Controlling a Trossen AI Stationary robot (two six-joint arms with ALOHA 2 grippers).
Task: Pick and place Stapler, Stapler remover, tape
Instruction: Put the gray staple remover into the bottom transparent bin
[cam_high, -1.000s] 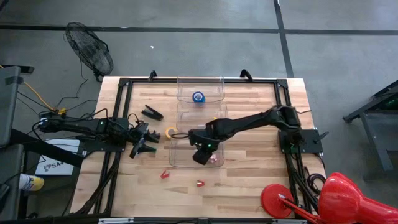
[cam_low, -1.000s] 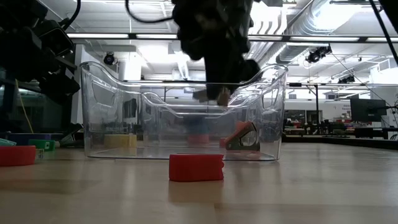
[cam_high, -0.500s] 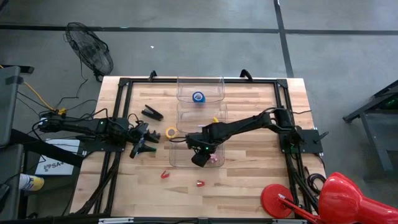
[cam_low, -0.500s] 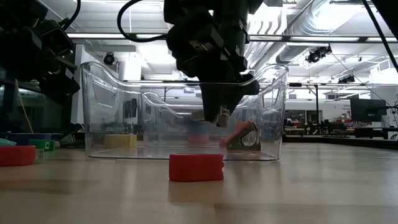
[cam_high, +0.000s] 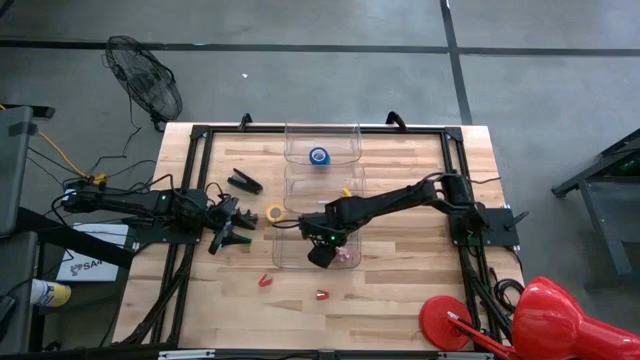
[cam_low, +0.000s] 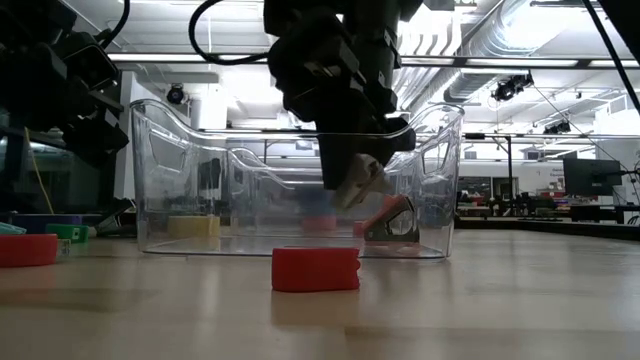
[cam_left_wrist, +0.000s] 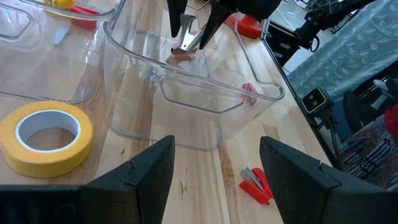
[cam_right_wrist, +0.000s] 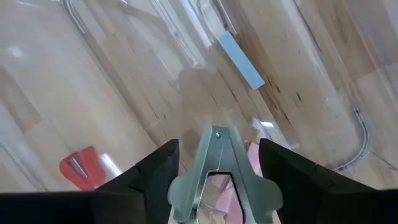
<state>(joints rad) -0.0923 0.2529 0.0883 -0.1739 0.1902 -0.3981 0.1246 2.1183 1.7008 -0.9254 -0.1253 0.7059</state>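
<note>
Stapler remover (cam_right_wrist: 217, 168), the silvery one with pale grey-green grips, is clamped in my right claw (cam_high: 320, 252), its metal jaws pointing away from my wrist. I hold it inside the nearest clear bin (cam_high: 300, 268), down between its walls and off its floor. In the low view it hangs tilted from my fingertips (cam_low: 360, 180), behind the bin's front wall (cam_low: 200, 180). A second, red stapler remover (cam_right_wrist: 81, 167) lies on the floor of that same bin, just beside the one I grip but apart from it.

My left claw (cam_high: 235, 232) hangs low over the worktop (cam_high: 400, 290) to the left of this bin, its fingers (cam_left_wrist: 146, 174) spread wide with nothing between them. The yellow tape roll (cam_left_wrist: 46, 127) lies flat on the worktop close ahead of it, between my left claw and the bins.

The three clear bins stand in a row across the middle of the worktop. The far bin (cam_high: 350, 160) holds a blue tape roll (cam_high: 319, 155). The middle bin (cam_high: 292, 190) holds something small and yellow that I cannot make out. A black stapler (cam_high: 245, 181) lies on the worktop left of the middle bin. Two more small red pieces (cam_high: 264, 281) and (cam_high: 322, 295) lie on the bare worktop in front of the nearest bin, apart from each other.
</note>
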